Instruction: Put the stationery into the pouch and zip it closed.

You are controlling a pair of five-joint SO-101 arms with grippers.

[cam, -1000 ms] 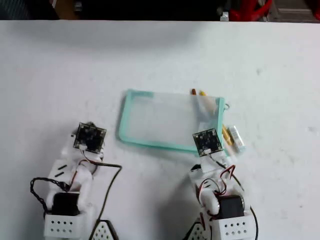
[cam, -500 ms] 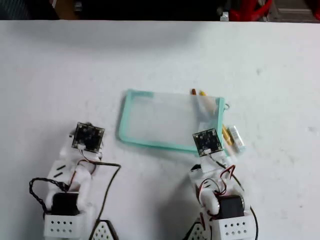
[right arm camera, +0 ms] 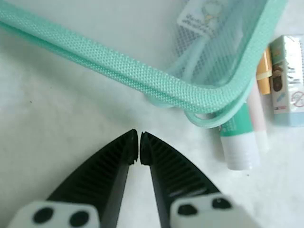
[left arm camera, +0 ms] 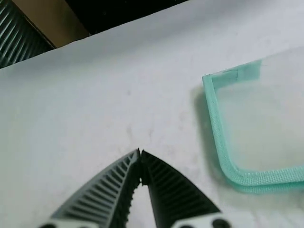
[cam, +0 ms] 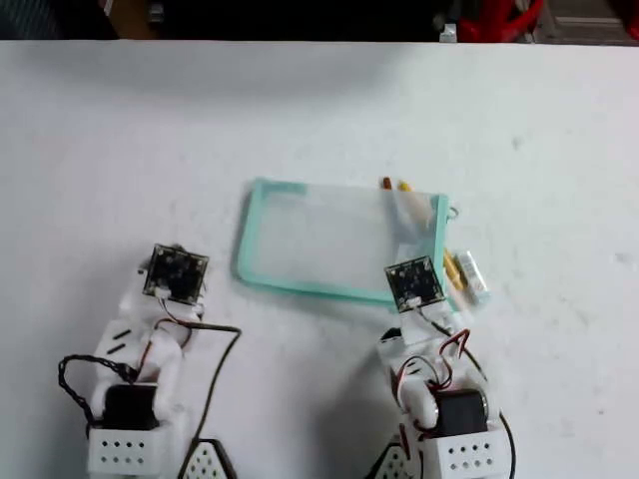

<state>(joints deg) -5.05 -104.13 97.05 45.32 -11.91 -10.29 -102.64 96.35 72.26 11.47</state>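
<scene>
A clear mesh pouch with a teal border lies flat mid-table; its corner appears in the left wrist view and its near edge in the right wrist view. Beside its right end lie stationery items: a teal-and-white pen, a pinkish pen and a small eraser box, also seen as the eraser box from above. Orange pen tips poke out at the pouch's far edge. My left gripper is shut, empty, left of the pouch. My right gripper is shut, empty, just short of the pouch's near edge.
The white table stretches wide around the pouch. Dark clutter and red objects sit beyond the far edge. Both arm bases stand at the near edge.
The left arm shifted slightly to the left a second ago. Everything else is unchanged.
</scene>
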